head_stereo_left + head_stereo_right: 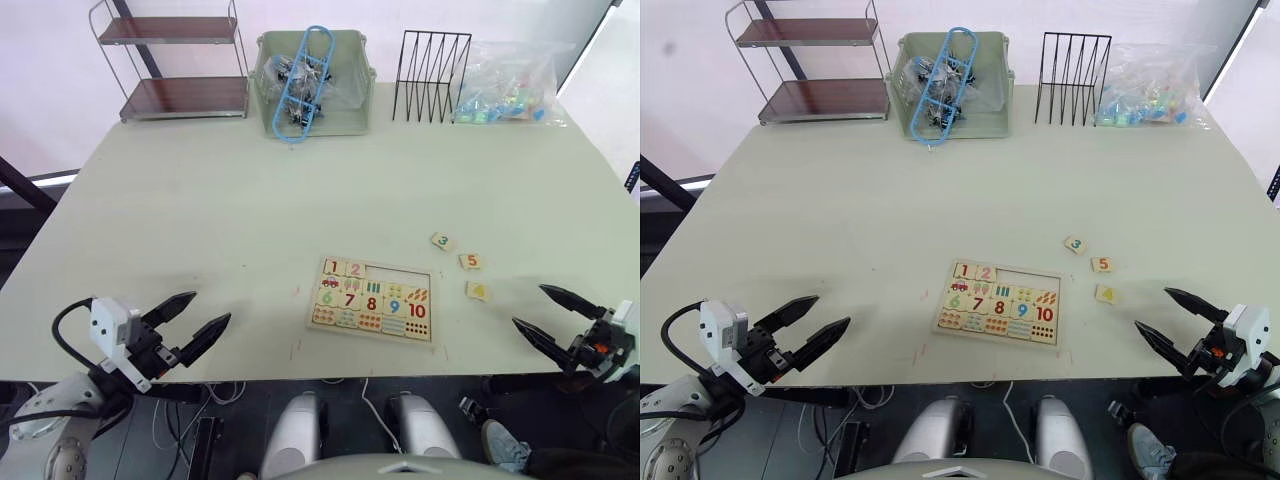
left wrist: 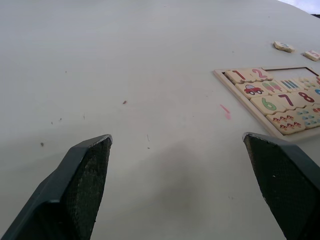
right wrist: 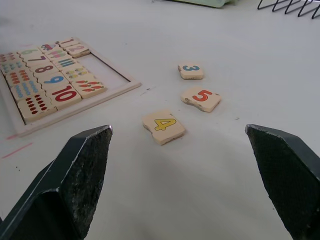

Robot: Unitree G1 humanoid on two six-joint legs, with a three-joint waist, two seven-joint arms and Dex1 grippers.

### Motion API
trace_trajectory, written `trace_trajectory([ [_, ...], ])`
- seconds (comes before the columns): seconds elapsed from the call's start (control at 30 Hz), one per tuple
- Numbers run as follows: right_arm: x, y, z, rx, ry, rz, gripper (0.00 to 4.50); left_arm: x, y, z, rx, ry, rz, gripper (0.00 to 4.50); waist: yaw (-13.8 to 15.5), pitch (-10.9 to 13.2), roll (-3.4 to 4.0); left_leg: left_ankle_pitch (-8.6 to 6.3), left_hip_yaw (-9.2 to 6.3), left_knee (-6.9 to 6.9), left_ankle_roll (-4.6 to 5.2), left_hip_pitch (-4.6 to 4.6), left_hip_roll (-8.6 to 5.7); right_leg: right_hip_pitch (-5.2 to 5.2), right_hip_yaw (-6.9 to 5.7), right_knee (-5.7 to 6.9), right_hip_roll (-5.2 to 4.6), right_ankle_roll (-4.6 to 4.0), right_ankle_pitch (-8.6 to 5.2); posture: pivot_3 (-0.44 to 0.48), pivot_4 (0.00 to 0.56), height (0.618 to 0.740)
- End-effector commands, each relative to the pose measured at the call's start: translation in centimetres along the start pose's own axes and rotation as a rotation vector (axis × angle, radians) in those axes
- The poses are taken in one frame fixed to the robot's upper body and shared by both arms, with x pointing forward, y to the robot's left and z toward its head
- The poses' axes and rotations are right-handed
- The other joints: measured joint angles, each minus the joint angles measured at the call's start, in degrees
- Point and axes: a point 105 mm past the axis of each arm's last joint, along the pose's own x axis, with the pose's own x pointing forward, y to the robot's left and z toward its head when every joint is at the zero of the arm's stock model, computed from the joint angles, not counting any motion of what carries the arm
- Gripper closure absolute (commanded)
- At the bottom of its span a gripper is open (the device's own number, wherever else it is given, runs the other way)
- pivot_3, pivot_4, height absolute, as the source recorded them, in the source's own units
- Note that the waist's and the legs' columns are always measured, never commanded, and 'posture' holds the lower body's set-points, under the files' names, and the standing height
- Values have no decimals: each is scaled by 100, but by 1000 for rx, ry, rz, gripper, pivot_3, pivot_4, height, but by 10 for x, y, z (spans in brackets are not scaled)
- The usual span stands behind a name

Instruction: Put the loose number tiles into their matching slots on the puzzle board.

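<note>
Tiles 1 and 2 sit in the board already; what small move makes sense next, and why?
Probably the right gripper, open, should advance to the pale-wood tile with the yellow 4. It lies nearest that gripper, loose on the table beside the pale-wood puzzle board, whose top row has open slots.

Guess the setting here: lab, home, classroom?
Probably a lab or test room set up for tabletop trials: a plain pale table bearing a number puzzle board, a wire shelf rack, a green bin and a bagged assortment.
</note>
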Motion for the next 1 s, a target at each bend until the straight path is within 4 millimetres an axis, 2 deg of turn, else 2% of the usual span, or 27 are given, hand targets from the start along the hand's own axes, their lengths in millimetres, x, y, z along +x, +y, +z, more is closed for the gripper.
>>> trace_trajectory([
  [0.03,-4,-2,5,-35,-22,-14,0,1,1,6,43,-11,-10,52,-1,0,0,0,0,0,0,0,0,0,0,0,0,0,0,0,150,740],
  [0.23,-4,-3,6,-53,-48,-22,0,6,6,13,89,-31,-22,52,1,0,0,0,1,0,0,0,1,0,0,0,0,0,0,0,150,740],
  [0.43,9,1,18,-65,-91,20,0,18,6,24,142,-54,-100,52,-3,1,1,0,3,0,0,0,1,0,1,0,1,0,0,0,150,740],
  [0.7,41,-7,31,-111,-58,70,0,37,-1,39,204,-76,-271,52,-4,2,1,0,3,-1,0,0,2,-1,0,0,3,0,1,0,150,740],
  [1.0,83,-27,46,-129,26,100,0,48,-20,46,260,-62,-524,52,-14,4,4,0,2,-1,0,-2,1,-3,0,2,7,17,12,0,150,740],
])
